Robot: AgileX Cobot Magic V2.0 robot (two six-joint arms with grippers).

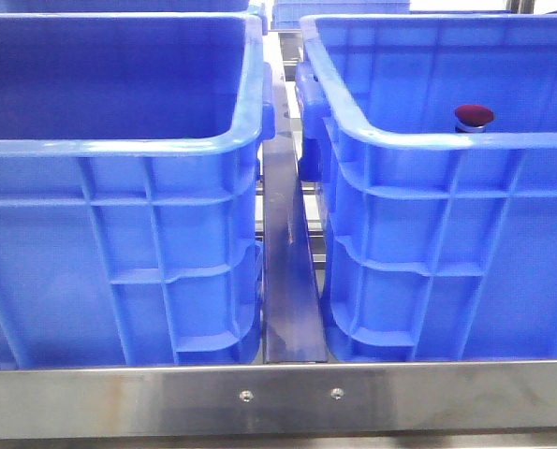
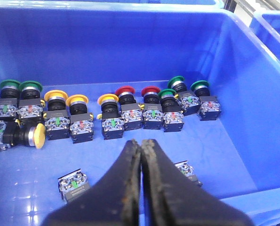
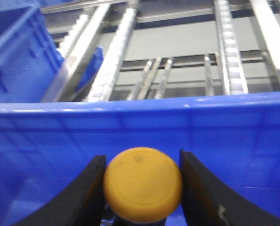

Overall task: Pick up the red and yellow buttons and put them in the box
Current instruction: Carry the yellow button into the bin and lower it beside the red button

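crates point(image 1: 166, 234) blue | button caps point(image 2: 125, 91) red, yellow, green | held cap point(image 3: 142, 183) yellow

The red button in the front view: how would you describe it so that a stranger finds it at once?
Look at the right crate of the two blue ones. Just behind its near rim, a dark red button with a domed cap shows. It is the only thing there that is not blue.

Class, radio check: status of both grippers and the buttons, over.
Left gripper shut, empty, over the button crate. Right gripper shut on yellow button. Red button in right crate.
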